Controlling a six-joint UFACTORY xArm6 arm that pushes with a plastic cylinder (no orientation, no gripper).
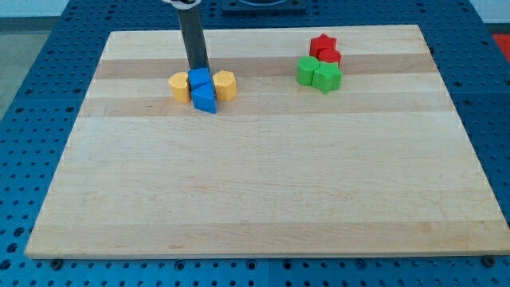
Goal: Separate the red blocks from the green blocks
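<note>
A red star block and a red round block sit at the view's upper right of the wooden board. Touching them from below are a green round block and a green star block. The four form one tight cluster. My tip is far to their left, at the top edge of a blue cube, with a blue wedge block just below it.
A yellow block lies left of the blue blocks and another yellow block lies right of them. The wooden board rests on a blue perforated table.
</note>
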